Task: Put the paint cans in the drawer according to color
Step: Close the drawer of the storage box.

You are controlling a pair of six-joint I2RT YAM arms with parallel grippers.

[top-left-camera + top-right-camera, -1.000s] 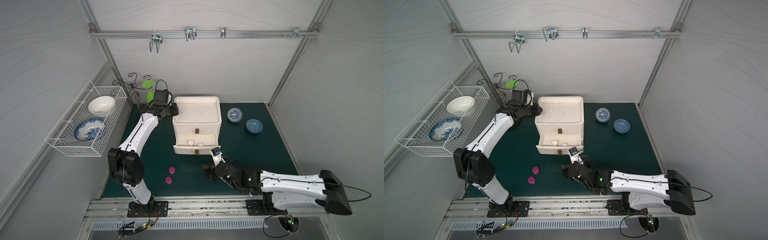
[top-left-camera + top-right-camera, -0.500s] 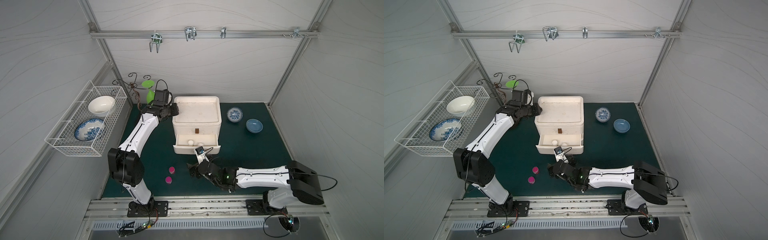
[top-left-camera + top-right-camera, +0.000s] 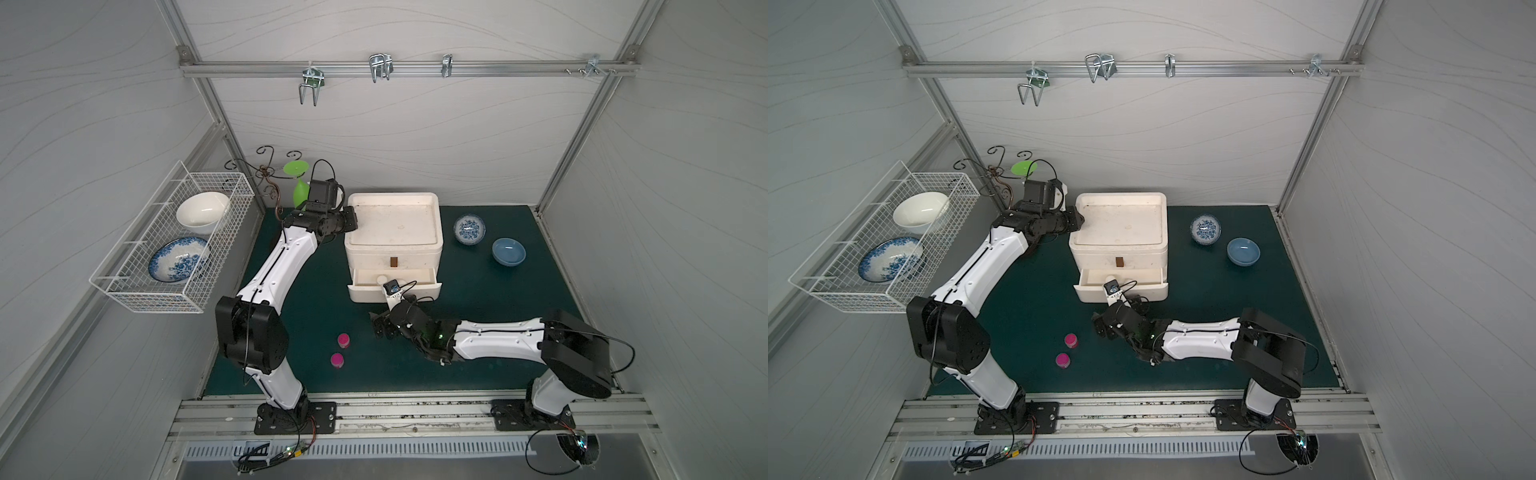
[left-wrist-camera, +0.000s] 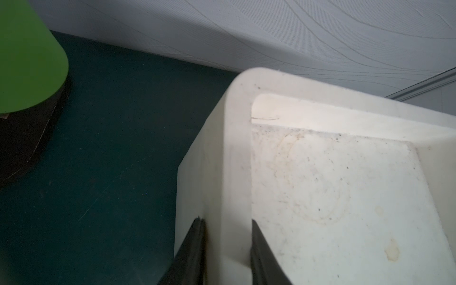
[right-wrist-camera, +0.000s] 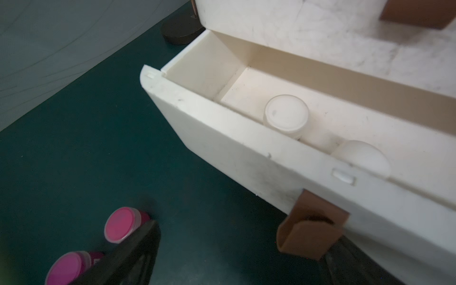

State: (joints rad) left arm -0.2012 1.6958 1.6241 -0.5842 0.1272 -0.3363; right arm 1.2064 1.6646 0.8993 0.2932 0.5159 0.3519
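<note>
The drawer (image 3: 374, 259) (image 3: 1096, 259) is a white chest at the back of the green mat, and its lower drawer (image 3: 419, 291) (image 5: 222, 148) is pulled out. Two white-lidded paint cans (image 5: 286, 113) (image 5: 360, 155) stand inside it. Two magenta paint cans (image 3: 343, 340) (image 3: 337, 360) (image 5: 122, 224) (image 5: 66, 269) stand on the mat in front, to the left. My right gripper (image 3: 380, 328) (image 3: 1102, 328) (image 5: 241, 237) is open and low over the mat, between the magenta cans and the brown tab handle (image 5: 311, 229). My left gripper (image 3: 352, 220) (image 4: 227, 222) is shut on the chest's top left rim.
Two blue bowls (image 3: 469, 228) (image 3: 508, 251) sit right of the chest. A wire basket (image 3: 174, 245) with two bowls hangs on the left wall. A green cup (image 3: 296, 168) on a metal stand is behind my left wrist.
My right arm has folded at the elbow and carried its open gripper leftwards along the drawer front, nearer the magenta cans. The left arm has stayed put.
</note>
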